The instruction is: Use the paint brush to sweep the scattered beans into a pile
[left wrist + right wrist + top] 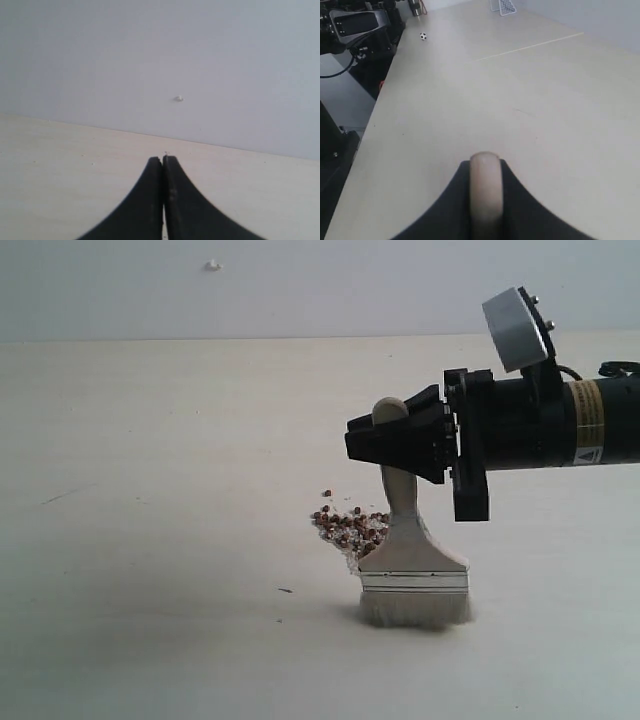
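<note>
A pale, cream-coloured wooden desk (150, 540) fills most of the exterior view and meets a plain light grey wall (300, 290) behind it. A tiny white knob (212, 265) sits on that wall. The desk's surface is matte and mostly bare, with a faint scratch (60, 497) at the left and a small dark fleck (286, 591) nearer the middle. The black right gripper (375, 440) reaches in from the right, clamped on the wooden handle of the paint brush (412, 550). The brush stands upright, its off-white bristles pressed against the desk. The beans (345, 525) lie in a loose cluster with whitish grit, just beside the brush on its left. The left gripper (163, 165) is empty, its jaws pressed together, facing the wall. The right wrist view shows a small black-and-white ball (423, 36) near the desk's far edge and dark equipment (355, 25) beyond it.
</note>
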You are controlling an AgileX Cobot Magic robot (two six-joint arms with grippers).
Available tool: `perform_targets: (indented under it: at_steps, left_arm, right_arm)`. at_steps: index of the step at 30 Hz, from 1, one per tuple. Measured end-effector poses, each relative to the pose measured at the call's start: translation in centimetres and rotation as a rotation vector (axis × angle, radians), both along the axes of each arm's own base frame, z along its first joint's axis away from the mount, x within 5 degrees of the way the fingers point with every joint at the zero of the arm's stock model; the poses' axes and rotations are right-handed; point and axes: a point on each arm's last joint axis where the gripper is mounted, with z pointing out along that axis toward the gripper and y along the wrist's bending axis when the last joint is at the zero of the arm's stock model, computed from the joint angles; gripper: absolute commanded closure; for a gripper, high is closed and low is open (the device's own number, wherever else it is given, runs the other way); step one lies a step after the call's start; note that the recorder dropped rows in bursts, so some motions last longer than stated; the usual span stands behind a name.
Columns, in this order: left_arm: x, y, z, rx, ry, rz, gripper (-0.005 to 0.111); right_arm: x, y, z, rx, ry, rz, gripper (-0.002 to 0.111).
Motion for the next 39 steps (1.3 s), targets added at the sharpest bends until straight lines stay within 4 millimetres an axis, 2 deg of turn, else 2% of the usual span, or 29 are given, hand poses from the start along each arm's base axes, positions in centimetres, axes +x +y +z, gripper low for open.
perform_targets:
  at_steps: [5, 7, 19, 26, 32, 39]
  left_arm:
    - [0.0, 0.0, 0.0, 0.0, 0.0, 0.0, 0.107]
    - [0.0, 0.0, 0.0, 0.0, 0.0, 0.0, 0.107]
    - [0.0, 0.0, 0.0, 0.0, 0.0, 0.0, 0.107]
    - [0.0, 0.0, 0.0, 0.0, 0.0, 0.0, 0.107]
    - [0.0, 0.0, 0.0, 0.0, 0.0, 0.0, 0.107]
    - [0.0, 0.0, 0.0, 0.0, 0.0, 0.0, 0.107]
  right_arm:
    - [0.7, 0.1, -2.2, 0.009, 0.012, -0.012, 0.108]
    - [1.1, 0.2, -2.5, 0.016, 0.012, -0.009, 0.108]
    - [5.2, 0.8, -2.7, 0.031, -0.045, -0.018, 0.108]
    - [7.0, 1.1, -3.4, 0.063, 0.004, -0.044, 0.108]
    - [7.1, 1.0, -2.4, 0.07, 0.075, -0.079, 0.108]
    - [6.5, 0.9, 1.0, 0.098, 0.07, -0.091, 0.108]
